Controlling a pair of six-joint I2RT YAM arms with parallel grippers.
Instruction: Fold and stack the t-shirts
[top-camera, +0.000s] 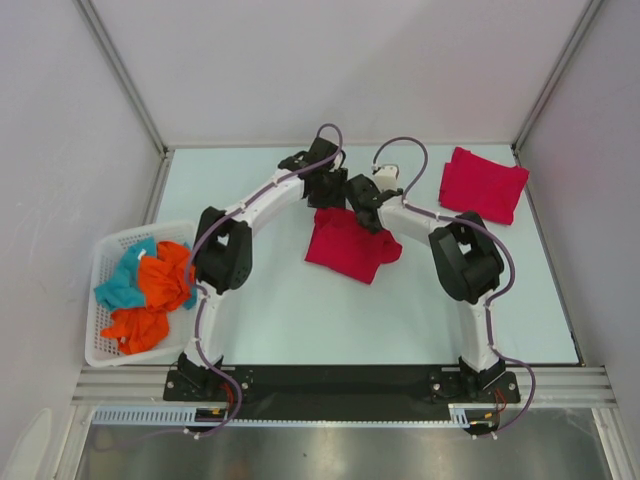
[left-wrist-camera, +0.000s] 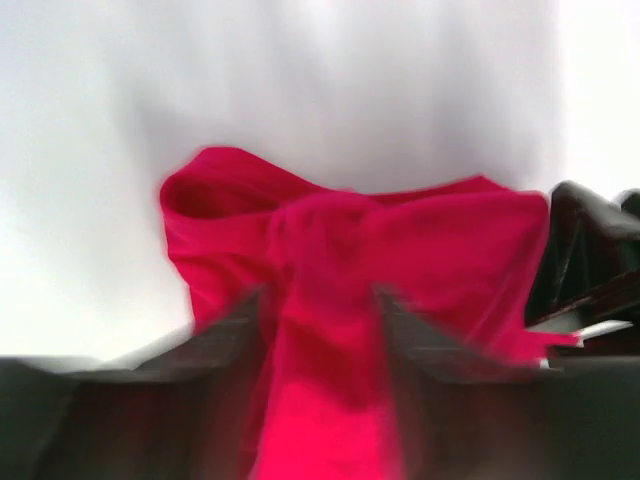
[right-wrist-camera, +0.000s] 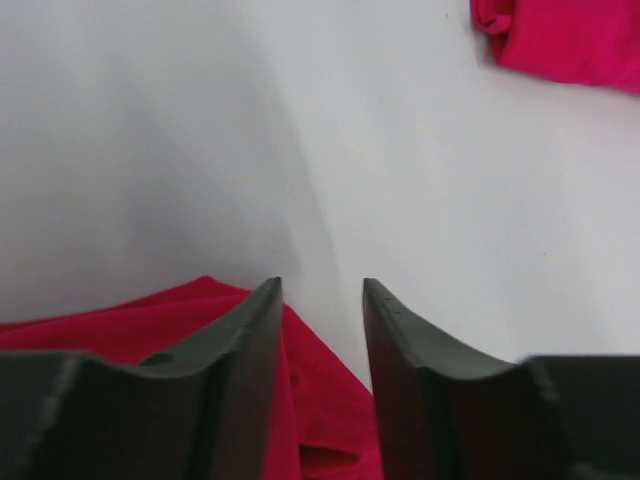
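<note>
Far shirt (top-camera: 483, 183) folded; centre shirt (top-camera: 350, 245) unfinished. My right pincer (right-wrist-camera: 320, 285) is spread; left pincer (left-wrist-camera: 320, 295) straddles cloth, grip indeterminate.

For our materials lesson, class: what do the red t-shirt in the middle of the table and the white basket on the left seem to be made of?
The middle t-shirt: soft, matte cloth, probably a cotton knit; it creases and slumps in loose folds. The basket: white plastic, apparently; its stiff walls are a moulded lattice with a smooth look.

Pale table (top-camera: 300, 320), white walls (top-camera: 350, 60)
</note>
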